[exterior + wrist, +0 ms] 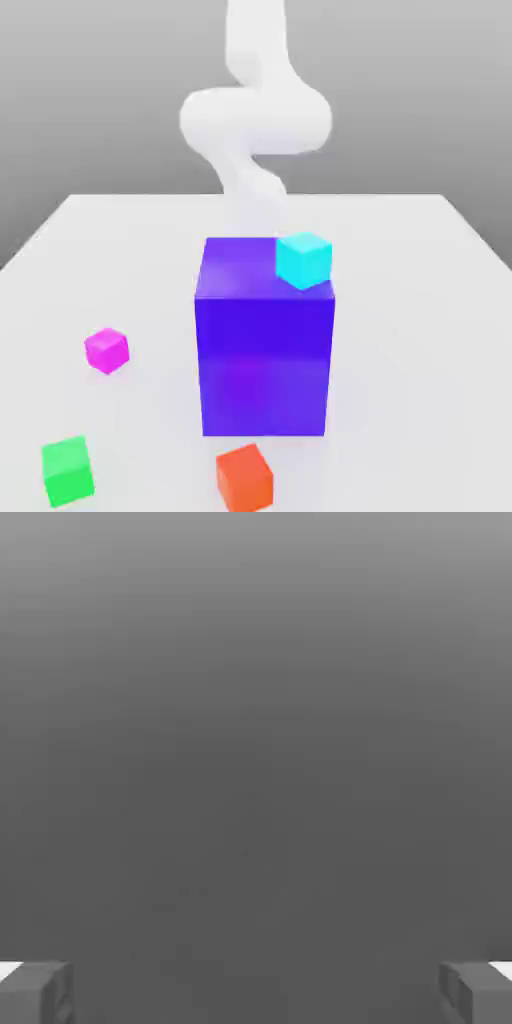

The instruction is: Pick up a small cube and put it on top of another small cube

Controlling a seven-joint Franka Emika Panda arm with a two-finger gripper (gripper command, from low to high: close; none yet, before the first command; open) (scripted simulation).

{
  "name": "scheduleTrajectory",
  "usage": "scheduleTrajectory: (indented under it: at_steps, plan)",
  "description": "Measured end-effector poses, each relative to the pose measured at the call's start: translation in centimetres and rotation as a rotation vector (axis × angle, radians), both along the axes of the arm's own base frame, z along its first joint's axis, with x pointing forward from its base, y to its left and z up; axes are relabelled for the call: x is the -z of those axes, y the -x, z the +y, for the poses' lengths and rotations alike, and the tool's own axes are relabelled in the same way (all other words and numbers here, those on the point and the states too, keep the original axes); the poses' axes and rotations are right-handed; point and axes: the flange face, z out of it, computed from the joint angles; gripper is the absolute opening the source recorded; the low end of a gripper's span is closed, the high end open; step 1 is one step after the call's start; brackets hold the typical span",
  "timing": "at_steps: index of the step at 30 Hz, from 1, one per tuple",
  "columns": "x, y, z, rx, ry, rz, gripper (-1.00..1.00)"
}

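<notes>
Two flat opposite faces offered the best hold on the small magenta cube [106, 350], probably light and rigid; the pincer [256, 992] stood wide, holding nothing.

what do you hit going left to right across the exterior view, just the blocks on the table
green cube → pink cube → orange cube → cyan cube; the big purple block spans the last two, so it is left out.

A big purple-blue block [265, 345] is standing mid-counter [420, 330], a cyan cube [303, 259] sitting on its top corner. An orange-red cube [244, 476] is lying by the near edge.
</notes>
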Motion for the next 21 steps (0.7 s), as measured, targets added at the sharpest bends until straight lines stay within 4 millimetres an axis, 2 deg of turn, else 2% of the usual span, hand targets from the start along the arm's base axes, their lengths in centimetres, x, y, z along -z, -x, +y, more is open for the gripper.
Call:
scheduleTrajectory:
  at_steps: [2, 5, 10, 15, 21]
  plan:
    - [3.8, -1.7, -2.2, 0.132, -0.059, 0.049, 0.00]
    - [9.5, -3.1, -5.7, 0.325, -0.145, 0.113, 0.00]
    - [18.9, -3.1, -11.7, 0.655, -0.285, 0.204, 0.00]
    - [28.1, -0.3, -17.0, 0.995, -0.425, 0.277, 0.00]
    - [38.2, 6.0, -21.1, 1.416, -0.590, 0.346, 0.00]
